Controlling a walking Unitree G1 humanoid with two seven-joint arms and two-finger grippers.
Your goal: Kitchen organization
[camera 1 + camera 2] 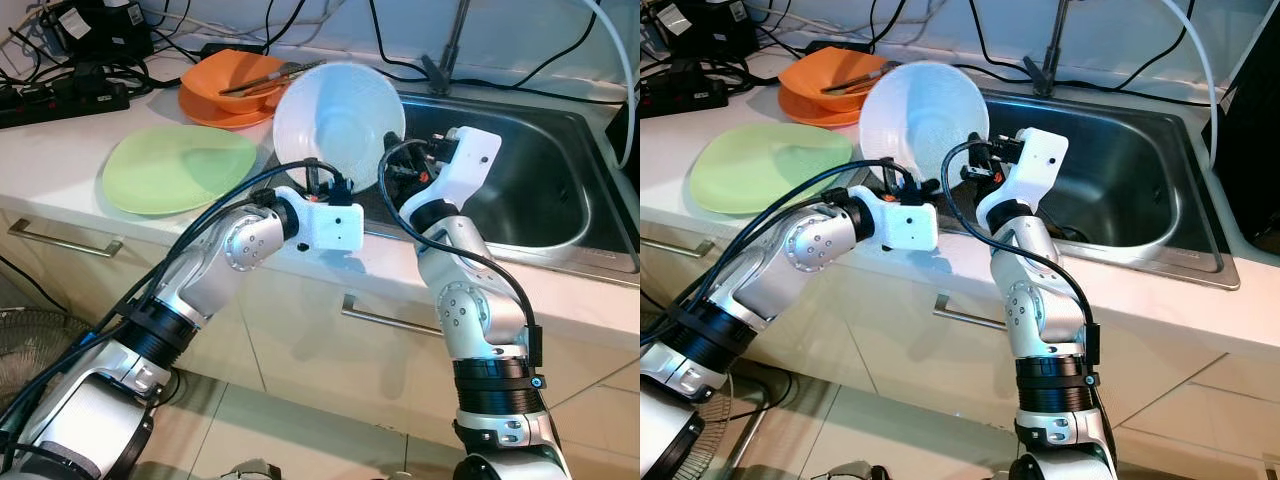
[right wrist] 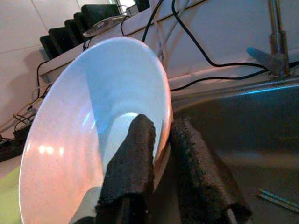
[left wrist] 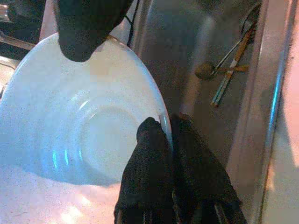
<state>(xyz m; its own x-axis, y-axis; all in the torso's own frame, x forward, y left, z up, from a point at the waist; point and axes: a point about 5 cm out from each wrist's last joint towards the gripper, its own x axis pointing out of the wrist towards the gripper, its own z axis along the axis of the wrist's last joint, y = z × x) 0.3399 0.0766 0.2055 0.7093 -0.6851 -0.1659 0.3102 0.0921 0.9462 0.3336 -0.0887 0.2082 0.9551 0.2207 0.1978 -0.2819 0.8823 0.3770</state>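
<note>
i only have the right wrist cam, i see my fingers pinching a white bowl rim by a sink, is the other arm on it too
Observer: Yes. The left gripper is shut on the white bowl too, at another spot on the rim from the right gripper.
Operator: where is the bowl relative to the counter
Observer: It is held up on edge over the sink's left rim, its hollow facing the robot.
Operator: anything on the counter to the left
Observer: A green plate lies flat there, and behind it an orange dish with utensils in it.
Operator: sink empty?
Observer: No, a spoon and chopsticks lie in the basin.
</note>
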